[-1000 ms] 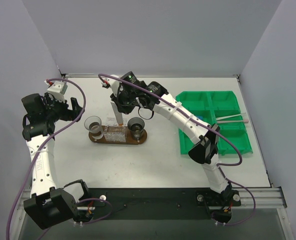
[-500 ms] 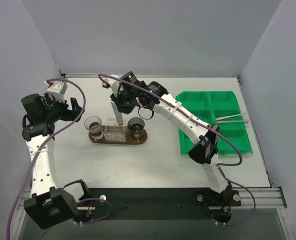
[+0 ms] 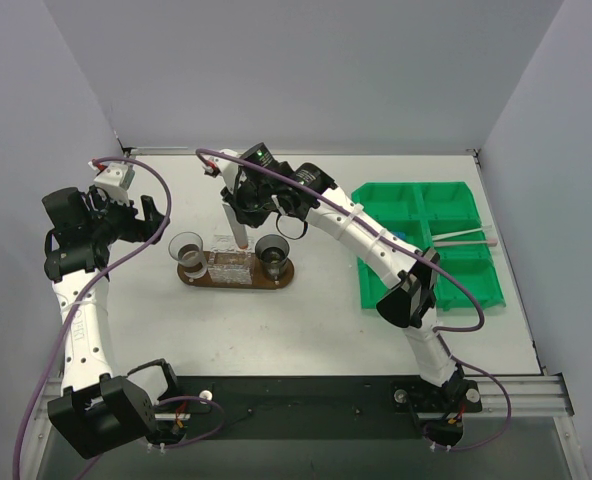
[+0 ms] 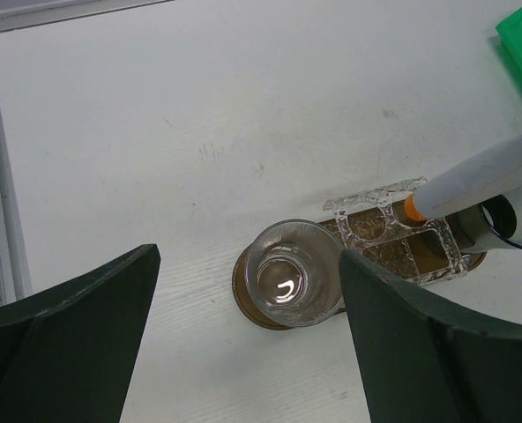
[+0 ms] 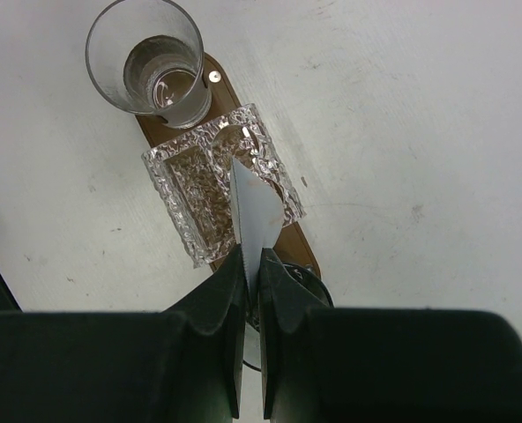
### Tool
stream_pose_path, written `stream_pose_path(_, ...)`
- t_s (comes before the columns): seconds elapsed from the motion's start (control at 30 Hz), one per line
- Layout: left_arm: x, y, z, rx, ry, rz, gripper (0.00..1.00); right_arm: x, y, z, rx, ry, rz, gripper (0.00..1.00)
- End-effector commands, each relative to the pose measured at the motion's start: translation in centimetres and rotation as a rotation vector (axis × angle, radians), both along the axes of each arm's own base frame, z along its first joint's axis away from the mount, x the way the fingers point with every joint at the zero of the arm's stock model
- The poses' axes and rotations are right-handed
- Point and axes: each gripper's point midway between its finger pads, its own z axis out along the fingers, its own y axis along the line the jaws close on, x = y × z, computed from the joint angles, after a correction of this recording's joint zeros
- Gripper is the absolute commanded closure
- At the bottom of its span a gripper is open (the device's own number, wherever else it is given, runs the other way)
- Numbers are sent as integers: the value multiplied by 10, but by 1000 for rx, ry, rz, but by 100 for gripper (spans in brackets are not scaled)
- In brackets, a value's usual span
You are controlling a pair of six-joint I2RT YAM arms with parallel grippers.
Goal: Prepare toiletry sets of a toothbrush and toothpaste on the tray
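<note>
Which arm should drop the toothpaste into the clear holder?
Right. The right fingers pinch the toothpaste, cap down, over the clear holder on the tray. The left fingers are open, empty and off to the side.

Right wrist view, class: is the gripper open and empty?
No, the right gripper is shut on the toothpaste, whose end hangs over the clear holder on the tray.

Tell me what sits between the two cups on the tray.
A clear holder, seen in the top view; the toothpaste in the right gripper hangs over it.
</note>
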Motion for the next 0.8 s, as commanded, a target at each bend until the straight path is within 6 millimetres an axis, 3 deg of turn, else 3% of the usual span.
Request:
stream_pose_path(0.0, 4, -1, 11, 5, -47, -19, 6, 3, 1, 38, 55, -87, -6, 100)
stream_pose_path(0.77, 6, 1, 8, 3, -39, -20, 6, -1, 5, 31, 64, -47, 2, 100)
